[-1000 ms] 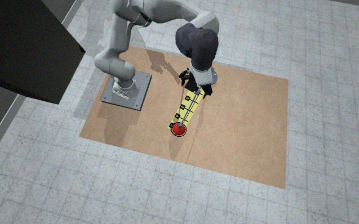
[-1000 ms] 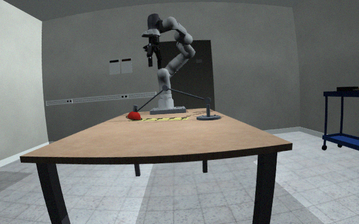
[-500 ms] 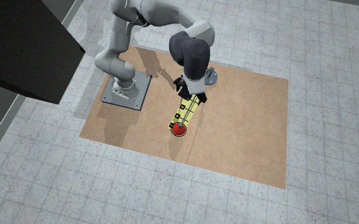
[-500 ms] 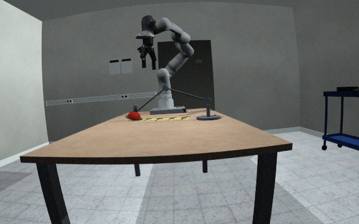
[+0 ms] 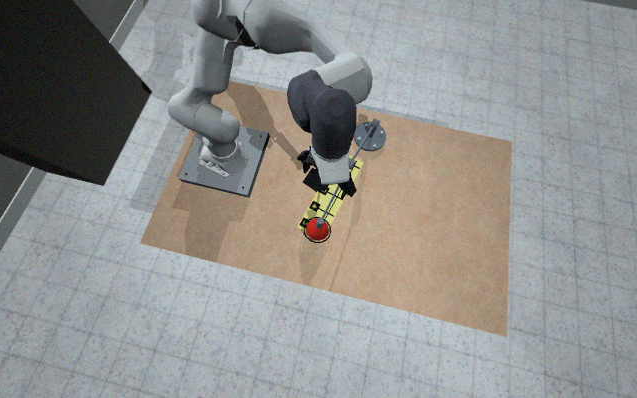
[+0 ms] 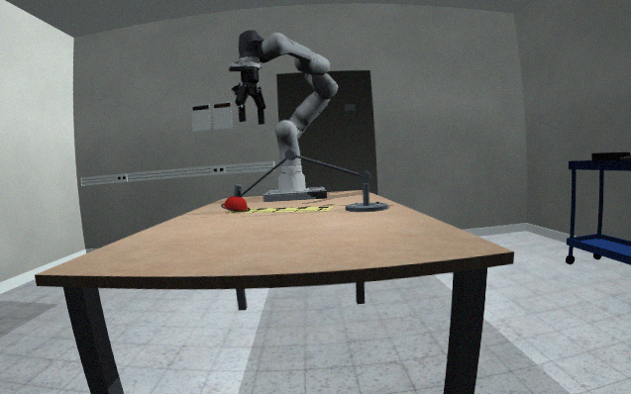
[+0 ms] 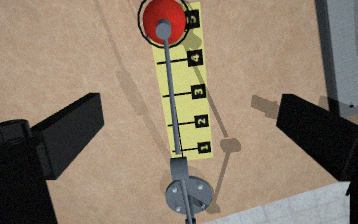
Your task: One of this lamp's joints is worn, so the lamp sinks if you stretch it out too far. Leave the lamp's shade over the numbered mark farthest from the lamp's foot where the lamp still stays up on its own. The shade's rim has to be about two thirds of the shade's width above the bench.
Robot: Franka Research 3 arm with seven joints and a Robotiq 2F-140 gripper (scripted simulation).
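The lamp's red shade [image 5: 317, 230] [image 6: 236, 203] [image 7: 155, 20] is beside the number 5, at the far end of the yellow strip [image 5: 313, 216] [image 7: 185, 77], partly over it. Its dark rim looks tilted and low in the exterior view; the exact gap to the bench cannot be told. The lamp's round grey foot [image 5: 379, 138] [image 6: 367, 208] [image 7: 203, 196] stands beyond mark 1. The elbow [image 6: 290, 154] [image 7: 179, 169] is raised between the two thin rods. My gripper [image 5: 332, 186] [image 6: 251, 121] [image 7: 190, 109] is open and empty, pointing down high above the strip and lamp.
The robot's base plate [image 5: 257, 165] [image 6: 292, 196] stands on the bench [image 5: 430, 225] [image 6: 272, 247], off to one side of the strip. The lamp's raised rods and elbow stand below my open fingers. A blue cart [image 6: 609, 245] is away at the right in the exterior view.
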